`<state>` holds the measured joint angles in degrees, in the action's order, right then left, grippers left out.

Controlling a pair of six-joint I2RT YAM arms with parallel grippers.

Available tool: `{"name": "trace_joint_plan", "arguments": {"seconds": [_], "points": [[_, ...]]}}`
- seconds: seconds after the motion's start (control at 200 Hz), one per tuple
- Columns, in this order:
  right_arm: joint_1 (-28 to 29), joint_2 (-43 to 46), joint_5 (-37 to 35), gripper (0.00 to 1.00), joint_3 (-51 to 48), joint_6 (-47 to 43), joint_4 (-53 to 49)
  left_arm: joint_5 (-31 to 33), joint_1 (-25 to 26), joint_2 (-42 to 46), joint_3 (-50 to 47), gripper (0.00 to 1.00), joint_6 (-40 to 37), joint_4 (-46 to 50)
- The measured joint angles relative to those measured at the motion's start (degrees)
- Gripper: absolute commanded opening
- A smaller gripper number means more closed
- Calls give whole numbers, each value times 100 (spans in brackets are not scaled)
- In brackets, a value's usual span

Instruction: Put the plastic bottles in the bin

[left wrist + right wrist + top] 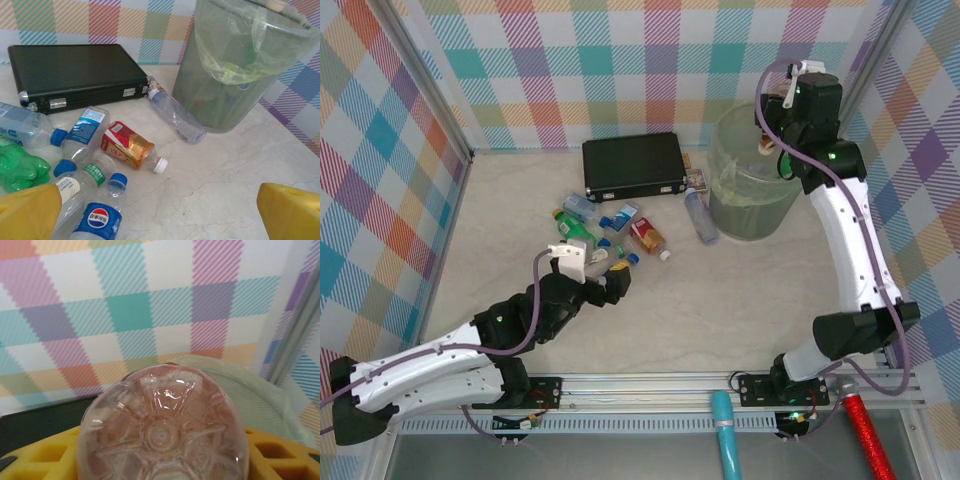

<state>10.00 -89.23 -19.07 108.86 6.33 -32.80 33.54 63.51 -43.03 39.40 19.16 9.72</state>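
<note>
Nearest the bases, the left gripper [617, 283] is seen well above the table [720, 310], its fingers [27, 212] spread wide with nothing between them. Just ahead of it, the plastic bottles [605, 232] are recorded lying in a loose cluster: a blue-labelled bottle [97, 220], a red-labelled bottle [129, 146] and a crushed green bottle [20, 167]. A clear bottle [176, 116] is noted lying just beside the foot of the bin [220, 100], its cap end near the black case [70, 70]. Farthest out, the right gripper [780, 150] is positioned over the bin's mouth, its yellow pads [280, 455] clamped on a gripped bottle [162, 425], whose moulded base is turned toward the wrist camera.
</note>
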Motion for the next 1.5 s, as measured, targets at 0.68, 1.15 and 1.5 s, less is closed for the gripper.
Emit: {"name": "trace_joint_plan", "arguments": {"seconds": [0.68,1.15,1.5], "points": [[-625,-1698,-85,60,411,-426,540,367,0,1001,-177,100,358,890],[-710,-1971,151,69,280,-76,437,435,0,1283,-210,100,380,1137],[-739,-1971,175,84,479,-39,166,431,0,1283,-214,100,380,1137]]}}
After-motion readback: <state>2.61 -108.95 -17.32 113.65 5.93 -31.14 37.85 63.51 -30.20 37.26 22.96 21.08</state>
